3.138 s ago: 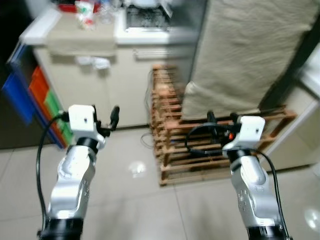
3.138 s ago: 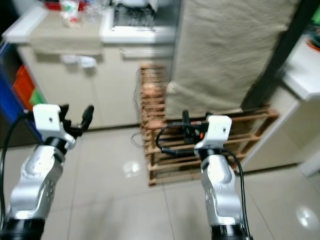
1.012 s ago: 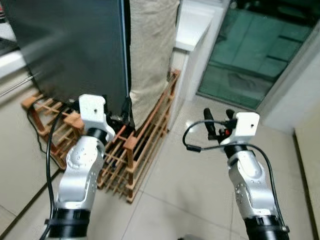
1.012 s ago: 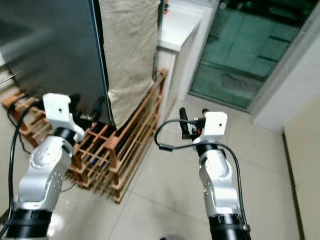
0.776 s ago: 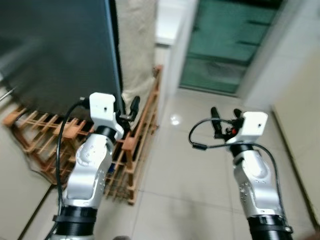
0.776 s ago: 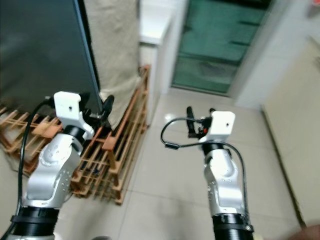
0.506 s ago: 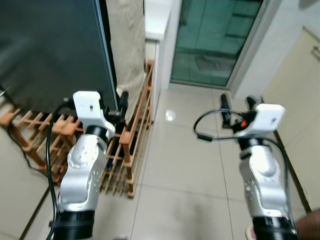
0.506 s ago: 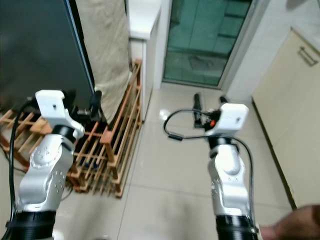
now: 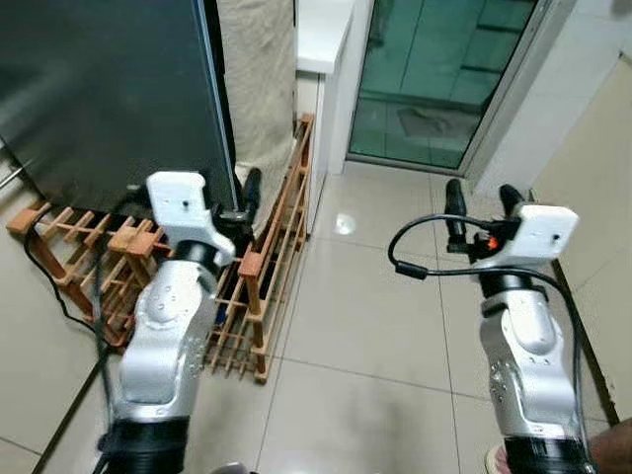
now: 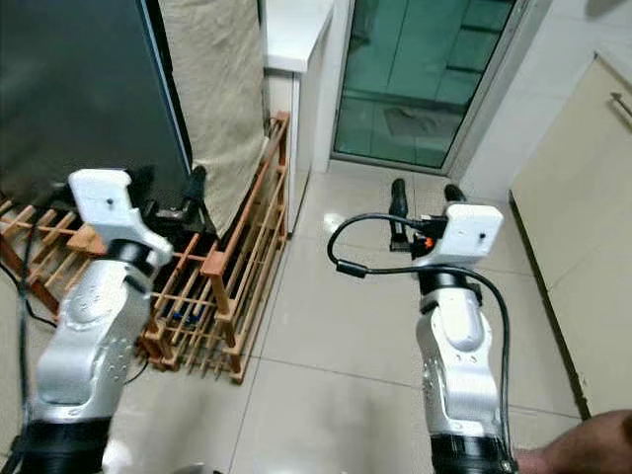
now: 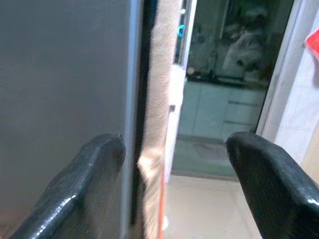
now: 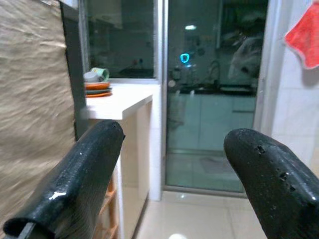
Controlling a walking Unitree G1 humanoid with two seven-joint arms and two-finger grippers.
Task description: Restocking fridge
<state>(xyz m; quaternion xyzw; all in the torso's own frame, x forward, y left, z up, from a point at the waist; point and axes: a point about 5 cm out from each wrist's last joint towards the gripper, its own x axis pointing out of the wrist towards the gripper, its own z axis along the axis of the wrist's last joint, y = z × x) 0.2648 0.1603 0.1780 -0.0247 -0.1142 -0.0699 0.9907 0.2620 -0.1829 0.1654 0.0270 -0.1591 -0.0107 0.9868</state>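
Judging the risks first: the left gripper (image 9: 242,197) sits very close to the fridge (image 9: 109,99), at about 10 o'clock in the head view, and above the wooden rack (image 9: 262,267) on the floor beside it, so a forward step or a swing of that arm could knock a black finger against the dark panel or catch it on the slats; a loose cable (image 9: 54,296) trailing over the tiles by the rack could also snag a foot. Both pincers are spread wide and carry nothing, the right gripper (image 9: 479,202) hanging at 3 o'clock over bare floor (image 9: 355,326), well apart from any furniture, so nothing can be stocked until goods are fetched. The fridge itself looks like a tall, dark grey, smooth slab with a thin pale edge, its door apparently closed, with a beige cloth (image 10: 222,89) draped along its side at 12 o'clock; no handle can be made out. A glass door (image 9: 444,69) stands at 1 o'clock.
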